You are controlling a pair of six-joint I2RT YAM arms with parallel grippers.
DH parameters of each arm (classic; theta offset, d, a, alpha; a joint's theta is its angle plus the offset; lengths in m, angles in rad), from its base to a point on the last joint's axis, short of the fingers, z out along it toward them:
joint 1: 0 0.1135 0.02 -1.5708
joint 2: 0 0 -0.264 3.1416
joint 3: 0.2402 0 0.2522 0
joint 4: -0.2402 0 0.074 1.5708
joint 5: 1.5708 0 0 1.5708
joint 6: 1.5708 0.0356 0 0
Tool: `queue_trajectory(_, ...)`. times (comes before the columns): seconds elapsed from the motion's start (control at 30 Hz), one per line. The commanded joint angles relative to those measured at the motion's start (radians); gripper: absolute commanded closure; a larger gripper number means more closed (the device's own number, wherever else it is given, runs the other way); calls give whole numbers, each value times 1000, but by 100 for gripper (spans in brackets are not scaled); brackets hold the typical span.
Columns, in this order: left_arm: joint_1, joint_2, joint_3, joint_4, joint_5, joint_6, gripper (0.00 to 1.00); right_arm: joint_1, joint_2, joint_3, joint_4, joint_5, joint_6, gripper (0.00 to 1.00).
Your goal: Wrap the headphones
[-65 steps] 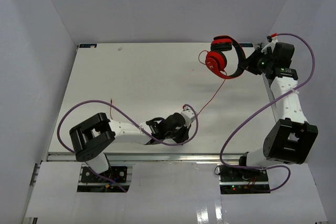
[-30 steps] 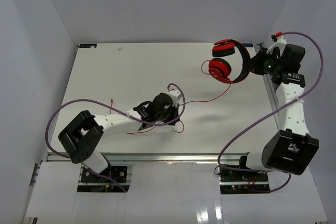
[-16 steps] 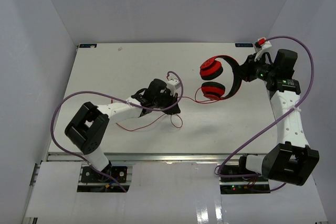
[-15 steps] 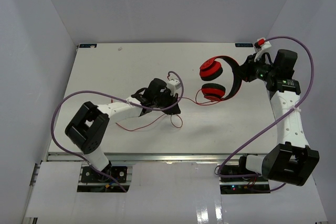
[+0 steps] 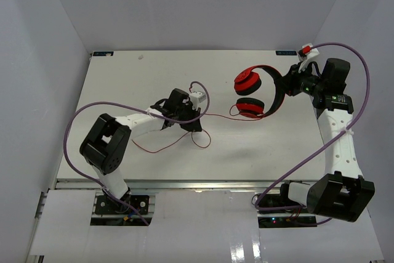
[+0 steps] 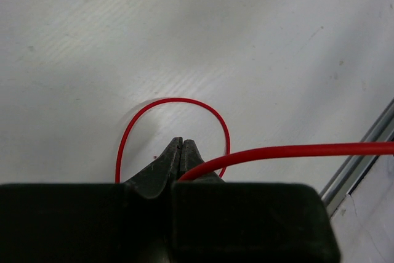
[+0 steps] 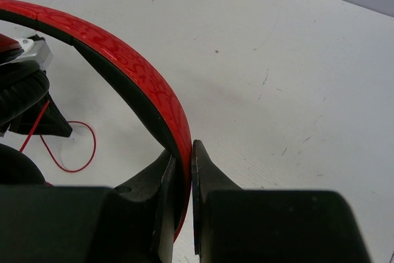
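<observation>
The red headphones [image 5: 251, 93] hang above the table's right half, ear cups pointing left. My right gripper [image 5: 287, 84] is shut on the headband [image 7: 132, 66], which runs between its jaws in the right wrist view [image 7: 182, 152]. The thin red cord [image 5: 217, 116] runs from the lower ear cup left to my left gripper [image 5: 196, 122], then trails in loops over the table [image 5: 161, 146]. My left gripper [image 6: 180, 146] is shut on the cord [image 6: 295, 149], which leaves to the right; a loop of cord [image 6: 175, 104] lies on the table past the fingertips.
White table [image 5: 123, 84] with white walls on three sides. A metal rail [image 5: 184, 184] runs along the near edge and shows in the left wrist view [image 6: 363, 152]. Purple robot cables [image 5: 80, 121] arc over both arms.
My left gripper has moved up and slightly left across the table with the cord. The headphones, turned and brought left earlier, have hardly moved in the last half second.
</observation>
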Motion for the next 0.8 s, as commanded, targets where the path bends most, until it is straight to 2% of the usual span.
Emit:
queue_trajectory(0.0, 58, 0, 5, -22, -42, 25, 100, 2, -28, 41, 41, -2, 19, 92)
queue_trajectory(0.2, 110, 29, 37, -28, -41, 44, 100, 2, -24, 45, 41, -8, 24, 92)
queue_trajectory(0.37, 132, 57, 115, -42, 5, 65, 100, 16, -38, 41, 19, -8, -34, 92)
queue_trajectory(0.63, 135, 110, 284, -77, 191, 67, 100, 156, -77, -6, -26, 91, -173, 92)
queue_trajectory(0.77, 135, 112, 306, -85, 239, 66, 98, 237, -92, -29, -33, 157, -232, 92)
